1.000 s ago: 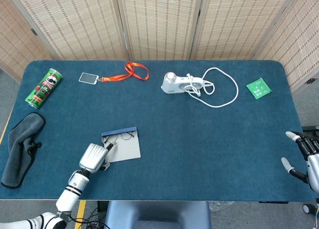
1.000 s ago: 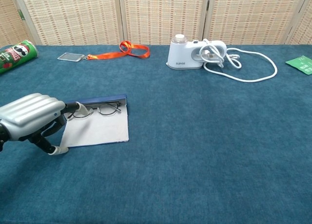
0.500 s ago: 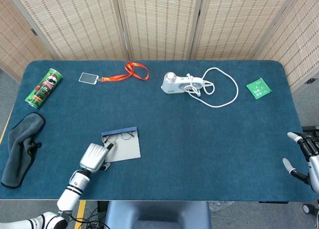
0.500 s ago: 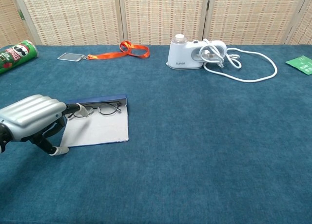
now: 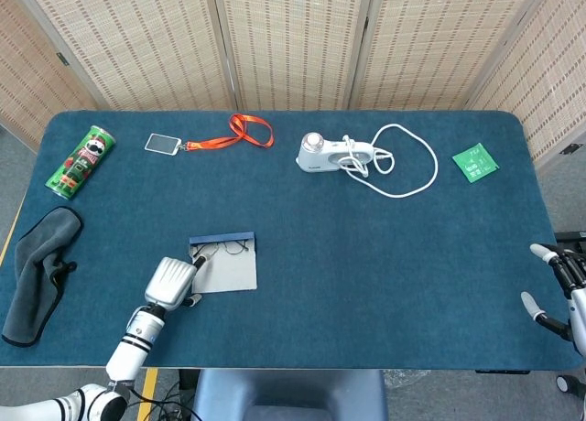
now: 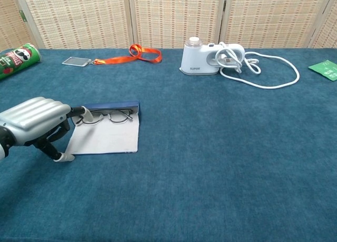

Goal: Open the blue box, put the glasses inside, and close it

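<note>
Left robot hand (image 5: 171, 281) curled low; right robot hand (image 5: 558, 284) fingers spread

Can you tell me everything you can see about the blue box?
The blue box lies open and flat on the table's blue cloth, front left. It looks thin, with a dark blue far edge and a pale grey lining. The glasses rest folded inside along that far edge. The left hand reaches in at its left end, fingertips at the glasses.
</note>
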